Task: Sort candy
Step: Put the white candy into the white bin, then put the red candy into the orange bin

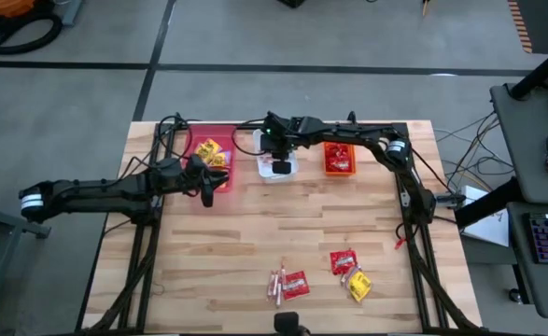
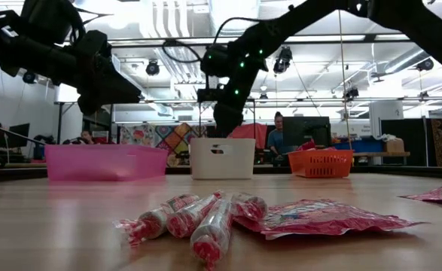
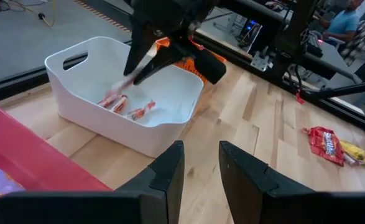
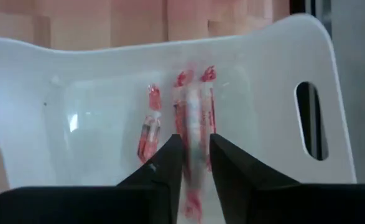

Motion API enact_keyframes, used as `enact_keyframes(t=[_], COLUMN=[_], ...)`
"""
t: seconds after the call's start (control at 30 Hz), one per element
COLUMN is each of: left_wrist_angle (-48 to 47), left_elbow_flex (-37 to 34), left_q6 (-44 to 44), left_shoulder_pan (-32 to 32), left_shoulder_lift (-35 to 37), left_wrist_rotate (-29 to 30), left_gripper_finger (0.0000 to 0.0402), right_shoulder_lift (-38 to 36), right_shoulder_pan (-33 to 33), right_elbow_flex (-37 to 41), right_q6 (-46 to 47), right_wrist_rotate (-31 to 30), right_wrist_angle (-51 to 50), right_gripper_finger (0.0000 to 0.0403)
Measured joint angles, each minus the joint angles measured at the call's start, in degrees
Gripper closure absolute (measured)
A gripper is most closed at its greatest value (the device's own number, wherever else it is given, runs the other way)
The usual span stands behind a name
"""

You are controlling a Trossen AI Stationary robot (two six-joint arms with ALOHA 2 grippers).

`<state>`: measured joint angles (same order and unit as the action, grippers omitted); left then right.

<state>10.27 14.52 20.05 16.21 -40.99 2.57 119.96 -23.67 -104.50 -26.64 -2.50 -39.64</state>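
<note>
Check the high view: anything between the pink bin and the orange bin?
Yes, in the high view: the white bin sits between the pink bin and the orange bin, with the right end effector over it.

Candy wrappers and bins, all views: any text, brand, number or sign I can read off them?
No text can be read.
Red packets: print too small to read.
Red packet beside the sticks: pattern blurred, unreadable.
Pink bin, white bin, orange bin: no labels seen.
</note>
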Motion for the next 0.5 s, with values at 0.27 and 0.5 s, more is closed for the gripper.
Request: enact_keyframes(t=[0.27, 0.5], left_wrist_angle=[0.04, 0.24], left_elbow_flex=[0.0, 0.0], left_q6=[0.0, 0.58], left_shoulder_pan=[0.0, 0.0], left_shoulder_lift=[-0.22, -1.08], left_wrist_rotate=[-0.01, -0.01], left_gripper_finger=[0.0316, 0.0316], right_shoulder_lift=[0.08, -3.6], right_shoulder_pan=[-0.06, 0.96], right_elbow_flex=[0.02, 0.02], right_q6=[2.58, 7.39], right_wrist_rotate=[-0.48, -0.13], right_wrist_angle=[-0.25, -1.57], right_gripper_finger=[0.0269, 0.0247])
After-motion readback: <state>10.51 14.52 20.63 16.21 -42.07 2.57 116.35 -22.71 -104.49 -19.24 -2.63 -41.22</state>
